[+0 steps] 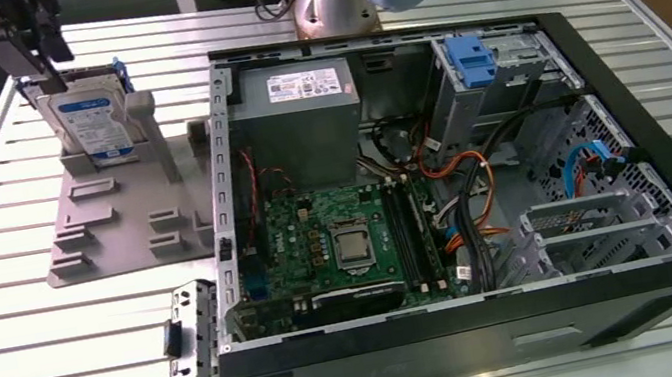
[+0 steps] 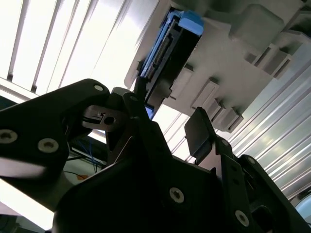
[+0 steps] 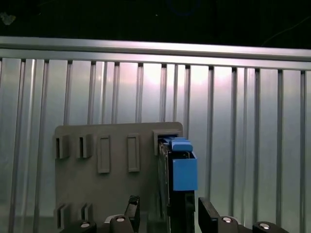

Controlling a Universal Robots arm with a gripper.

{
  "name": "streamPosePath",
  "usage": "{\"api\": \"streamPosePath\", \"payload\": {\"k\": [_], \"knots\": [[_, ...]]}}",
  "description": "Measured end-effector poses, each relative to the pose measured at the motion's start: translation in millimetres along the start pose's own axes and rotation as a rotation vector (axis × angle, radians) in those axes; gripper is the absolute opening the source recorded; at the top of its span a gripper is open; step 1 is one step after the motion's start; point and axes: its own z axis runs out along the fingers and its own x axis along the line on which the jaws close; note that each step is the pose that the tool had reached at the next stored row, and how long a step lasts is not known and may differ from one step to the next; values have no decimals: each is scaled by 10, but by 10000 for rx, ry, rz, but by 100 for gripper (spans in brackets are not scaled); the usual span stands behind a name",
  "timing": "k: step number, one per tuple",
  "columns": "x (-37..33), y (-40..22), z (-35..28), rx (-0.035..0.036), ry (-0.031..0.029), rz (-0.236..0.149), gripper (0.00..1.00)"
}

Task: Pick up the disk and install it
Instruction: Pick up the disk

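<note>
Currently the gripper (image 1: 26,40) hangs over the far corner of the slatted metal table (image 1: 52,355) on the exterior view's left, just above the disk (image 1: 93,121). The disk stands upright on its edge in a slot of a grey plastic stand (image 1: 113,229), with its white-and-blue label facing the near side and its blue side rails showing at the edges. In the first wrist view the gripper (image 3: 170,211) has its jaws part open, and the two dark fingers (image 3: 206,213) sit one on each side of the disk (image 3: 183,172) with a gap on both sides, so they hold nothing. The second wrist view shows the same: the gripper (image 2: 167,114) is lined up with the top edge of the disk (image 2: 167,53), which rises from the grey stand (image 2: 228,63). To the exterior view's right of the stand, touching or just beside it, lies the open computer case (image 1: 467,330). Inside it are a grey power supply box (image 1: 297,114) at the far side, a green motherboard (image 1: 331,240) nearer, and a blue latch on a silver cage (image 1: 468,56) farther right
</note>
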Motion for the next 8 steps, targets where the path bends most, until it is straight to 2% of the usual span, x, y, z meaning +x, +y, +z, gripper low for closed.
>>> {"api": "streamPosePath", "payload": {"k": [3,6,8], "knots": [[-17,26,24,-3,-40,-72,59],[-23,62,72,15,-87,-170,59],[-25,73,107,27,-96,-305,59]]}}
